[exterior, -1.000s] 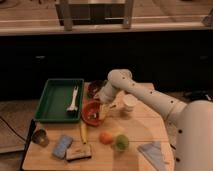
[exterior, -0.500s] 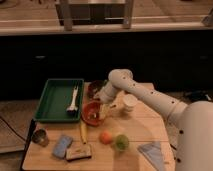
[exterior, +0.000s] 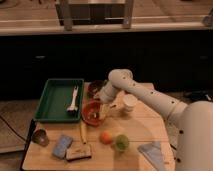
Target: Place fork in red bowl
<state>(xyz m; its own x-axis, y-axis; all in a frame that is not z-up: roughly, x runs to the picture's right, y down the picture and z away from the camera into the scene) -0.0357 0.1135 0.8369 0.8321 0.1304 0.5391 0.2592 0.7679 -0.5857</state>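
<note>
The red bowl (exterior: 91, 113) sits on the wooden table (exterior: 135, 130) just right of the green tray (exterior: 55, 100). My gripper (exterior: 103, 103) hangs at the bowl's right rim, low over it, with the white arm reaching in from the right. A small pale piece that looks like the fork (exterior: 100, 115) shows just under the gripper at the bowl's right side. I cannot tell whether it is held or lying in the bowl.
A larger white utensil (exterior: 74, 98) lies in the tray. A brown bowl (exterior: 94, 88) stands behind the red one, with a white cup (exterior: 130, 104) to the right. In front are a banana, an orange (exterior: 105, 136), a green apple (exterior: 121, 142), a blue sponge (exterior: 62, 145), a can (exterior: 40, 136) and a cloth (exterior: 152, 150).
</note>
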